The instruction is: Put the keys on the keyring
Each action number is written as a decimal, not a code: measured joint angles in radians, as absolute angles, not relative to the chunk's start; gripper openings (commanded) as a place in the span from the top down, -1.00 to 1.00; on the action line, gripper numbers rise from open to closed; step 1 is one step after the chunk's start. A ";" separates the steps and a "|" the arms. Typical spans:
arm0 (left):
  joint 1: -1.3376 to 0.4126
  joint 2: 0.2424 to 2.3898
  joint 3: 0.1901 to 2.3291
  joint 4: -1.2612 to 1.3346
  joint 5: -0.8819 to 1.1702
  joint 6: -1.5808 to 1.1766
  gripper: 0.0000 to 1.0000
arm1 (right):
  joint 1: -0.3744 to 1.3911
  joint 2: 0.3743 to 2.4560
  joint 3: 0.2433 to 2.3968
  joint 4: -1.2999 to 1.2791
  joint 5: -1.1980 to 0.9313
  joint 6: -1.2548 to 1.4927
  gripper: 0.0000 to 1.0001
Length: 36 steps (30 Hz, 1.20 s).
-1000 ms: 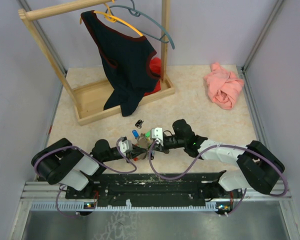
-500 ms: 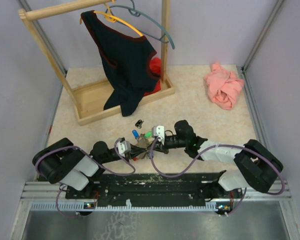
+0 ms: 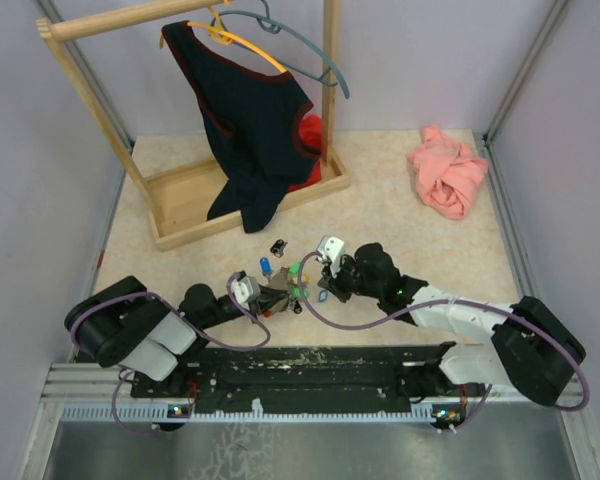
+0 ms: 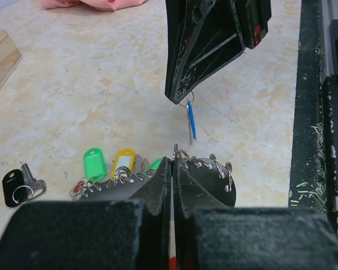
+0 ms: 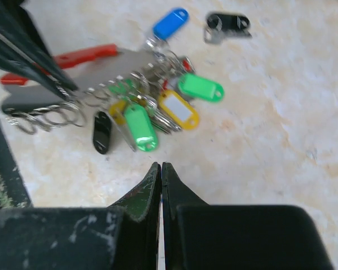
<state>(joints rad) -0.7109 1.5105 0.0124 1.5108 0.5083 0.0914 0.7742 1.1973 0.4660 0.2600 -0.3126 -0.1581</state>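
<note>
Keys (image 5: 158, 112) with glossy green, yellow and blue plastic tags lie bunched on the marbled table (image 4: 101, 84) beside the wire-looped keyring (image 5: 107, 70), which the left gripper (image 4: 173, 163) pinches. The right gripper (image 4: 181, 99), clamped on a dangling blue key (image 4: 191, 120), has lifted away.

Tally by kind
Three green keys (image 5: 201, 88) (image 5: 139, 126), two black keys (image 5: 228, 22) (image 5: 102, 132), two blue keys (image 5: 170, 23) (image 4: 190, 119), two yellow keys (image 5: 178, 109); two hangers (image 3: 244, 42) (image 3: 320, 65), one rack (image 3: 185, 215), one pink cloth (image 3: 448, 175).

Tabletop (image 3: 380, 215): wooden rack (image 3: 185, 215) back-left, dark garment (image 3: 250, 120) on yellow hanger (image 3: 242, 42) hanging into its base; crumpled pink cloth (image 3: 447, 178) back-right.
</note>
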 measured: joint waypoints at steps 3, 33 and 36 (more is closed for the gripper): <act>-0.711 1.512 0.012 1.512 0.493 0.087 0.98 | 0.774 1.237 0.476 0.228 -0.208 -0.116 1.00; -0.711 1.520 0.012 1.512 0.435 0.083 0.98 | 0.792 1.744 0.739 0.440 0.265 0.049 0.65; -0.711 1.520 0.012 1.512 0.434 0.083 0.99 | 0.790 1.744 0.804 0.310 0.255 0.084 0.56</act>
